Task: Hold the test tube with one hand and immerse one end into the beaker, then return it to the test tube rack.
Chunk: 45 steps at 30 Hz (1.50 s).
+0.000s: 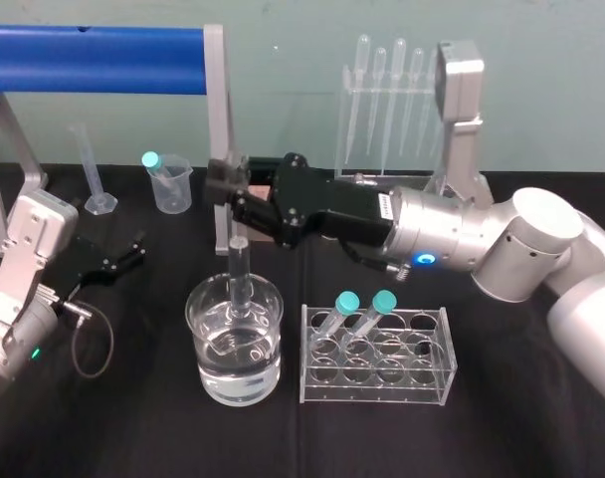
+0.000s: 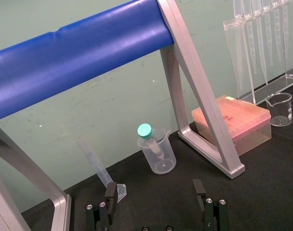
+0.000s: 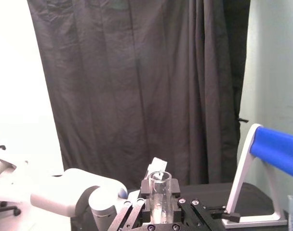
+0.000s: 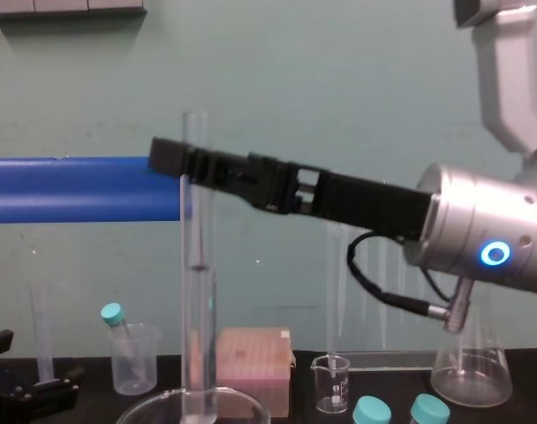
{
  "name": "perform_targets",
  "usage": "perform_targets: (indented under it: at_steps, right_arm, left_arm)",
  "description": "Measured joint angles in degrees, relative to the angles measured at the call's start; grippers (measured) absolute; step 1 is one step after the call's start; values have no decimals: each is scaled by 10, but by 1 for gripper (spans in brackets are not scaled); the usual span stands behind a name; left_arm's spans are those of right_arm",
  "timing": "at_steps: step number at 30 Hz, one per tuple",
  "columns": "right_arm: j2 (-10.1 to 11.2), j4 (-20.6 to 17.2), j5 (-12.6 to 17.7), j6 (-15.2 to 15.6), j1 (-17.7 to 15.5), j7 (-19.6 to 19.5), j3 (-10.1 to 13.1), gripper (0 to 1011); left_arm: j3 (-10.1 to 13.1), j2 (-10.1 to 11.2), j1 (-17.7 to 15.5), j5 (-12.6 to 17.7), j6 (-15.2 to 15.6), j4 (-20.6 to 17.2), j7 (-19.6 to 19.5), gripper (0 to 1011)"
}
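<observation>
While the right tool (image 1: 227, 188) clamped the upright test tube (image 1: 240, 267), its lower end stood inside the beaker (image 1: 205, 370); the left tool (image 1: 133, 252) lay idle, fingers apart.

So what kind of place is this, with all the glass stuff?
Probably a science lab bench: pipettes stand at the back, teal-capped tubes sit in a rack, and the right claw holds a test tube upright in a beaker of clear liquid. The left claw rests open on the left.

The right tool (image 1: 226, 187) grips the test tube (image 1: 240, 267) upright, its lower end inside the water-filled beaker (image 1: 198, 311), beside the rack (image 1: 377, 390).
</observation>
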Motion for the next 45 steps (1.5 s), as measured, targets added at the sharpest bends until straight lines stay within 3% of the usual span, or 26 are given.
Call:
perform_targets:
  at_steps: [14, 25, 45]
  right_arm:
    - [-33, 84, -9, -19, 33, 18, -40, 224]
    - [-53, 143, -24, -26, 49, 25, -49, 224]
    - [-53, 159, -35, -16, 46, 28, -46, 224]
  left_arm:
    - [0, 0, 0, 0, 0, 0, 0, 1000]
    - [0, 0, 0, 0, 0, 0, 0, 1000]
    - [0, 0, 0, 0, 0, 0, 0, 1000]
